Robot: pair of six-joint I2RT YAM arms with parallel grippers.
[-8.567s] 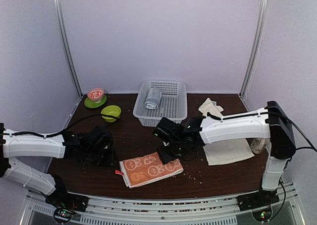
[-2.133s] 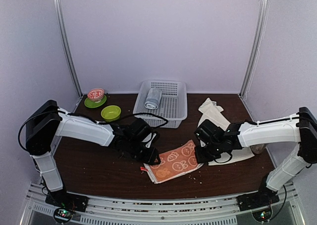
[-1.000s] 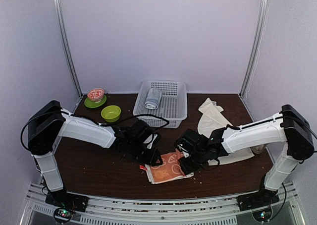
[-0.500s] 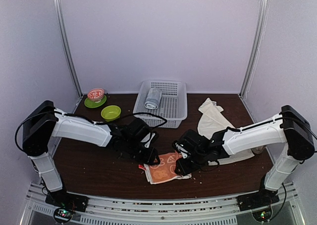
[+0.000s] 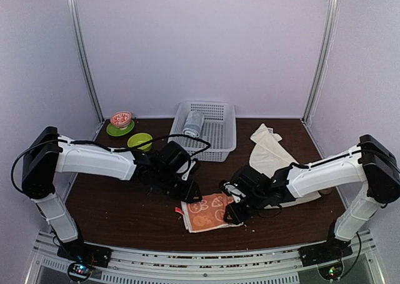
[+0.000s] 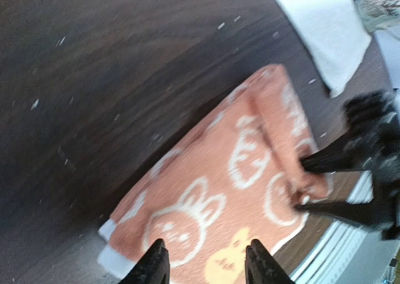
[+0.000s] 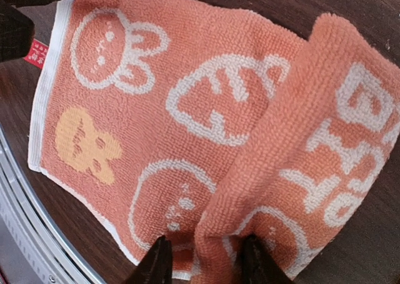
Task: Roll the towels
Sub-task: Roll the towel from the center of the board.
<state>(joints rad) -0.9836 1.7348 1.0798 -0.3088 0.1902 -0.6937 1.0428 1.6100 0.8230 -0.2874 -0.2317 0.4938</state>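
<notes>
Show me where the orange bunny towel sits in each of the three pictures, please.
Top external: the orange towel lies low in the centre of the table, between the two arms.
Left wrist: the towel runs diagonally across the lower middle.
Right wrist: the towel fills nearly the whole picture.
Shared landmark: the right gripper, its jaws apart at the towel's rolled-over end.

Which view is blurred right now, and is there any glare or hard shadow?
Left wrist: smeared throughout, with the orange towel prints and the table both soft. Right wrist: sharp, the towel's terry loops are readable, and only the dark tips of the right gripper at the bottom edge are out of focus. Top external: even, diffuse light, no glare, only faint shadows on the table, modest detail.
</notes>
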